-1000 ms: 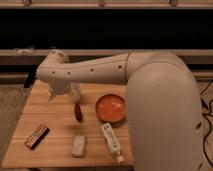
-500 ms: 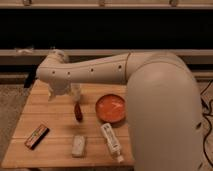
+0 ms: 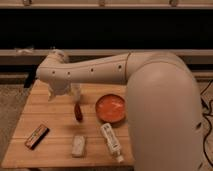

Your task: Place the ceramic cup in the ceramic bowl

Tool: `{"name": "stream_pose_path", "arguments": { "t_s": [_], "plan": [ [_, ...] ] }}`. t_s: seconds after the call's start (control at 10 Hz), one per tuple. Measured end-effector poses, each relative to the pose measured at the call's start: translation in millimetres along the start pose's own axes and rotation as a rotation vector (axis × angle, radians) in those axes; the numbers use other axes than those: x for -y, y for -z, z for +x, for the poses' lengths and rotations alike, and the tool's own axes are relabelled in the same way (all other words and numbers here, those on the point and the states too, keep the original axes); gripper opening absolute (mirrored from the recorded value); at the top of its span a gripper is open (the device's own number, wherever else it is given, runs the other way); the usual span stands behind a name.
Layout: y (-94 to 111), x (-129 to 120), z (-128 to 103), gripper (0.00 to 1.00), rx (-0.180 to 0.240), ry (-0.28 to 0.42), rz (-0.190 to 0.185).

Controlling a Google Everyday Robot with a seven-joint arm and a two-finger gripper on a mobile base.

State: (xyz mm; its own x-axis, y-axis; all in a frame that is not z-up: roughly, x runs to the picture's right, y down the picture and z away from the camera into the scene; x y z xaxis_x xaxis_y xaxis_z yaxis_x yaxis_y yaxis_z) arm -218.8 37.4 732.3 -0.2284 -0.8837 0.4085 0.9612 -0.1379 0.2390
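Observation:
The ceramic bowl (image 3: 111, 108) is orange-red and glossy and sits on the wooden table (image 3: 55, 125), right of its middle. The ceramic cup (image 3: 76, 93) shows as a small pale shape at the back of the table, left of the bowl and partly hidden by the arm. My gripper (image 3: 59, 90) is at the end of the white arm, over the table's back left part, right beside the cup. Whether it holds the cup cannot be made out.
A small dark red object (image 3: 78, 111) lies in front of the cup. A white tube-shaped bottle (image 3: 111, 140) lies near the front edge, with a small white packet (image 3: 79, 145) to its left and a brown bar (image 3: 36, 136) at the front left. My large arm (image 3: 160, 105) fills the right side.

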Motion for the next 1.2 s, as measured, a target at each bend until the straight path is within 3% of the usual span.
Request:
{"name": "stream_pose_path", "arguments": {
  "t_s": [0.8, 1.0, 1.2],
  "plan": [
    [1, 1, 2, 0.8, -0.002, 0.006, 0.002],
    [-4, -3, 16, 0.8, -0.002, 0.024, -0.003],
    [-15, -11, 47, 0.8, -0.003, 0.045, 0.008]
  ]
}}
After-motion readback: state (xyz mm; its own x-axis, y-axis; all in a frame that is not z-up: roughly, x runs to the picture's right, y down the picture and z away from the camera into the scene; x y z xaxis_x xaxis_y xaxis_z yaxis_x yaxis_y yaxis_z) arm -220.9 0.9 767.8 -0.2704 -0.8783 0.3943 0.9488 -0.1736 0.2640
